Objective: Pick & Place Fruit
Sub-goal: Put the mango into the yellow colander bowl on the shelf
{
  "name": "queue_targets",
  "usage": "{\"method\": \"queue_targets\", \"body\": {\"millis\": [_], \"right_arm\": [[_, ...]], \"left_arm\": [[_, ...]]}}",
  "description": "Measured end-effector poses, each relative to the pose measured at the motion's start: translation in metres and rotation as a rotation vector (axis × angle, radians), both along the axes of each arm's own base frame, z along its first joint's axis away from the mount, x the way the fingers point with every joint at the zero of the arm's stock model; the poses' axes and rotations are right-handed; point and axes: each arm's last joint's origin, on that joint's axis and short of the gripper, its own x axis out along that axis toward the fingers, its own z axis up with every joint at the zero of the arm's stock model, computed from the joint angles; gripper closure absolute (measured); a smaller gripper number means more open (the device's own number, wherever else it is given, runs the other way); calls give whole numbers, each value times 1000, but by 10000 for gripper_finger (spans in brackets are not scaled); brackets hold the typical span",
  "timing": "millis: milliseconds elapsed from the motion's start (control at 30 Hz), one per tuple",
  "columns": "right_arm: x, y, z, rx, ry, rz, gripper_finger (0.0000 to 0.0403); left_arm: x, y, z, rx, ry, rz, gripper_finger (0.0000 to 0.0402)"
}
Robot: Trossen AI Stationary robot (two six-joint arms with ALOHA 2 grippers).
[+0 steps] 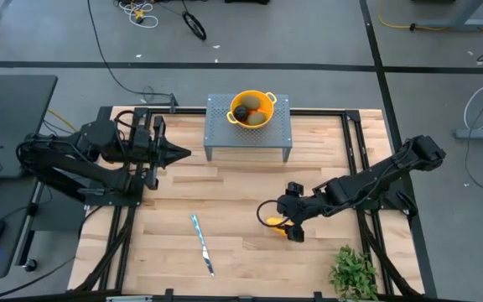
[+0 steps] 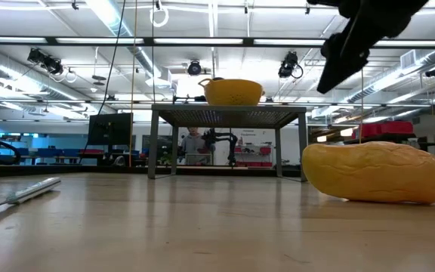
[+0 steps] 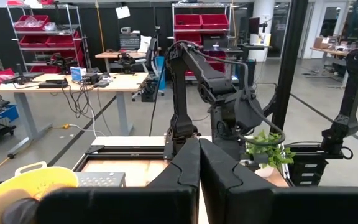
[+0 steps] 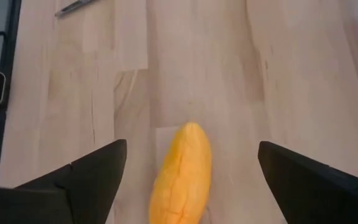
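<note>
A yellow-orange oblong fruit (image 4: pixel 182 177) lies on its side on the wooden table (image 1: pixel 225 193), toward the right near part (image 1: pixel 272 221). My right gripper (image 4: pixel 192 146) is open, with one finger on either side of the fruit. In the low view the gripper (image 2: pixel 351 47) hangs above the fruit (image 2: pixel 376 172) without touching it. A yellow bowl (image 1: pixel 267 96) sits on a grey perforated stand (image 1: pixel 216 126) at the far edge and holds a dark round fruit (image 1: pixel 241 112) and an olive-green one (image 1: pixel 259 117). My left gripper (image 1: pixel 184 153) waits, shut, left of the stand.
A slim silver knife (image 1: pixel 202 243) lies on the table near its near edge, left of the fruit. A leafy green plant (image 1: pixel 355 270) stands at the near right corner. Bare wood lies between the fruit and the stand.
</note>
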Motion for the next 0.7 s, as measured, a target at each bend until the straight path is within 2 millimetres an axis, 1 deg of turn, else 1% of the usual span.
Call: {"method": "queue_targets", "body": {"millis": [100, 167, 267, 400, 533, 700], "right_arm": [[-2, 2, -7, 5, 2, 2, 28], [-2, 5, -9, 16, -20, 11, 28], [-3, 8, -14, 14, -6, 15, 28], [1, 14, -22, 28, 12, -1, 29], [5, 20, -29, 50, 5, -18, 29], [7, 21, -31, 51, 8, -20, 29]], "left_arm": [[0, 0, 0, 0, 0, 0, 395], [0, 0, 0, 0, 0, 0, 392], [0, 0, 0, 0, 0, 0, 393], [0, 0, 0, 0, 0, 0, 397], [0, 0, 0, 0, 0, 0, 391], [0, 0, 0, 0, 0, 0, 397]]}}
